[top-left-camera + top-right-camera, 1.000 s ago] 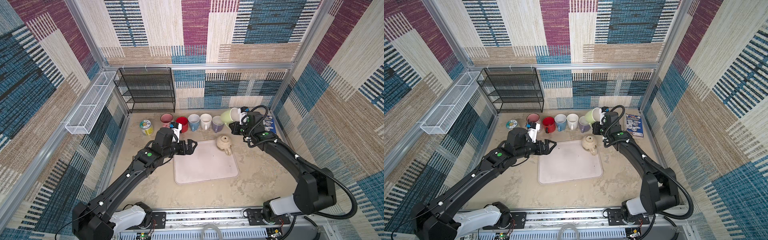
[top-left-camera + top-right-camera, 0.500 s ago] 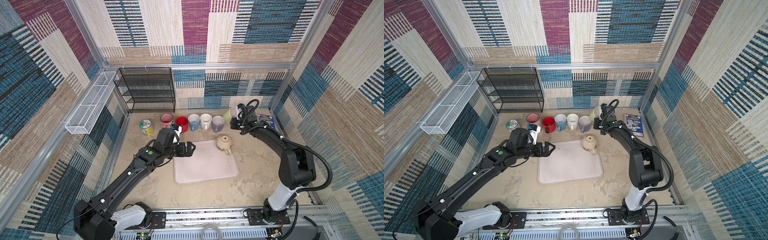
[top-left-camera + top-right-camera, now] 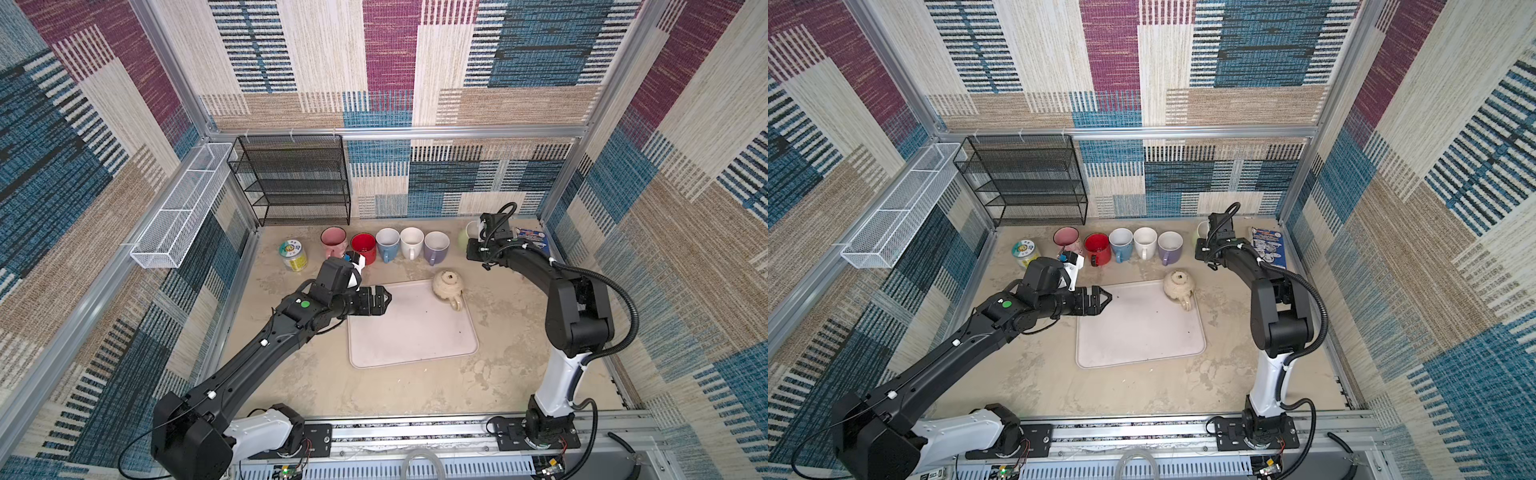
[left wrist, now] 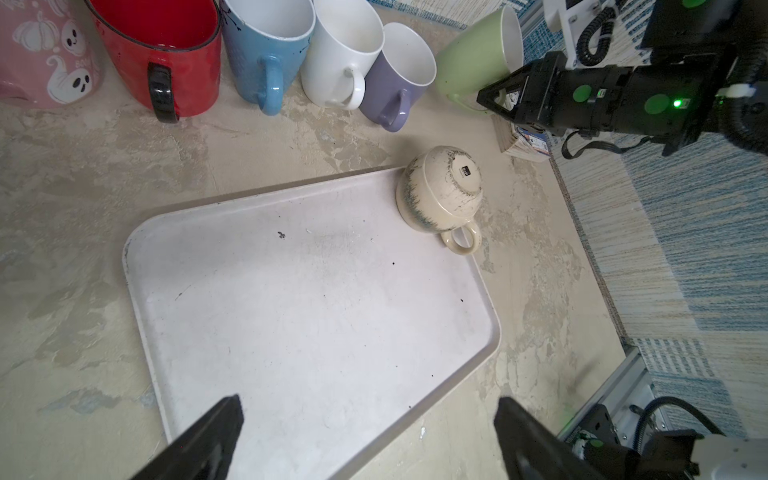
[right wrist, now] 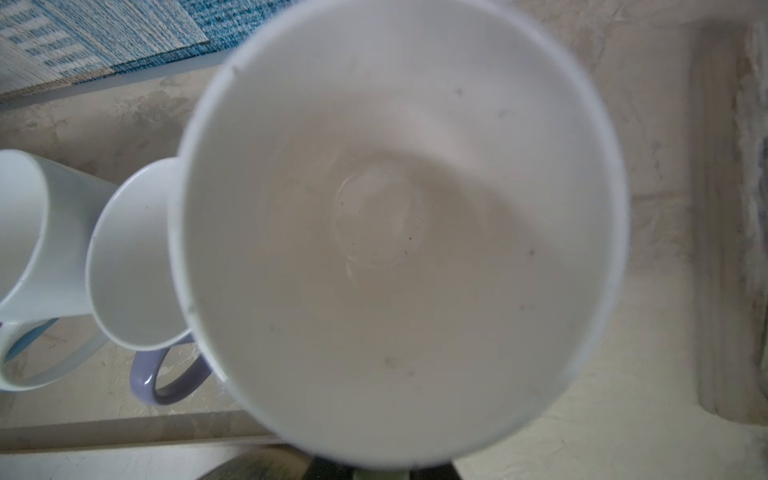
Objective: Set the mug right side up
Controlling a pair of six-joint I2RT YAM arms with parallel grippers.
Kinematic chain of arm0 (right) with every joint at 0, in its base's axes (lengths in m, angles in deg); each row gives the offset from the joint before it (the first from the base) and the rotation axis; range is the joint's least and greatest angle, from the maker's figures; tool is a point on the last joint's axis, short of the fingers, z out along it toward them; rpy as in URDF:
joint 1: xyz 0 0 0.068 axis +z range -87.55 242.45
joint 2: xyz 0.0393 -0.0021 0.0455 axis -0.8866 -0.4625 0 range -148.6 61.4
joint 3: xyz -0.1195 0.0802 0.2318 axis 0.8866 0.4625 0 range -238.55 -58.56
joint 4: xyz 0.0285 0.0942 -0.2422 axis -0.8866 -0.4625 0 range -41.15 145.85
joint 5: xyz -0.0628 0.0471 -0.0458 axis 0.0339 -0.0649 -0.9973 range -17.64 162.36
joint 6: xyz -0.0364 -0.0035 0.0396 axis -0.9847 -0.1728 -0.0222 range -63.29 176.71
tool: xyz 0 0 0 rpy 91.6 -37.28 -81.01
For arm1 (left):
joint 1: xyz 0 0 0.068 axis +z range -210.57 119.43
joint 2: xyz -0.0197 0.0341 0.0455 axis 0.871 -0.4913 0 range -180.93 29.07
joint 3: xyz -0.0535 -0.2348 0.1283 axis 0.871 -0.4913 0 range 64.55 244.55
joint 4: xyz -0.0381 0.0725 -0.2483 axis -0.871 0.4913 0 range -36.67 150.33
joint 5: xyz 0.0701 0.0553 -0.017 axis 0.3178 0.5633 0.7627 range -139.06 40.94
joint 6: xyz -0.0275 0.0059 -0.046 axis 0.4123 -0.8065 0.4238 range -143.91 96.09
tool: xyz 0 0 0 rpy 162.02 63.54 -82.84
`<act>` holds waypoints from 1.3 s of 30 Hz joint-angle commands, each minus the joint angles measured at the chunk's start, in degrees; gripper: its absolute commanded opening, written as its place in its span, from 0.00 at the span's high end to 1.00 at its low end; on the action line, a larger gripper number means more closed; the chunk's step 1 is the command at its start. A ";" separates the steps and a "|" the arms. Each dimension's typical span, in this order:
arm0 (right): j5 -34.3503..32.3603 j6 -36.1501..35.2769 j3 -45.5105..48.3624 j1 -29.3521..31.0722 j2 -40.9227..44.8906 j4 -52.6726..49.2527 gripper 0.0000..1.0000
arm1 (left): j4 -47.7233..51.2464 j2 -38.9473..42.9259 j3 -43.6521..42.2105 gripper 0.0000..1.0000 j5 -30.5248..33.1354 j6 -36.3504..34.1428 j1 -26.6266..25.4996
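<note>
Now | right pincer [image 4: 496, 97] clamped on green mug [image 4: 469, 70] handle | left pincer [image 3: 383, 297] agape, cream mug [image 3: 446, 284] well apart

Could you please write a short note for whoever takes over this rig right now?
Left tool: open, empty, over the left edge of the tray.
Right tool: shut on the handle of the green mug, which is tilted beside the purple mug.
Cream mug: upside down at the tray's far right corner.
Done: green mug nearly upright.
To do: set it down, release; then probably flip the cream mug.
</note>
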 commanded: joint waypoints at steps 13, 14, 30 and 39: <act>-3.82 -4.40 -5.71 1.13 -6.42 -1.80 1.00 | -1.16 0.01 -0.91 0.01 0.80 -1.48 0.10; -4.19 -4.62 -5.87 1.41 -6.65 -2.17 1.00 | -1.17 -0.12 -0.80 0.01 0.76 -1.48 0.09; -4.95 -4.63 -4.27 3.23 -6.15 -2.61 0.87 | -1.24 -0.60 -0.89 0.02 0.61 -1.47 0.09; -4.52 -4.11 -0.94 3.94 -2.56 -1.48 0.58 | -1.50 -0.22 -1.41 0.02 0.61 -1.30 0.09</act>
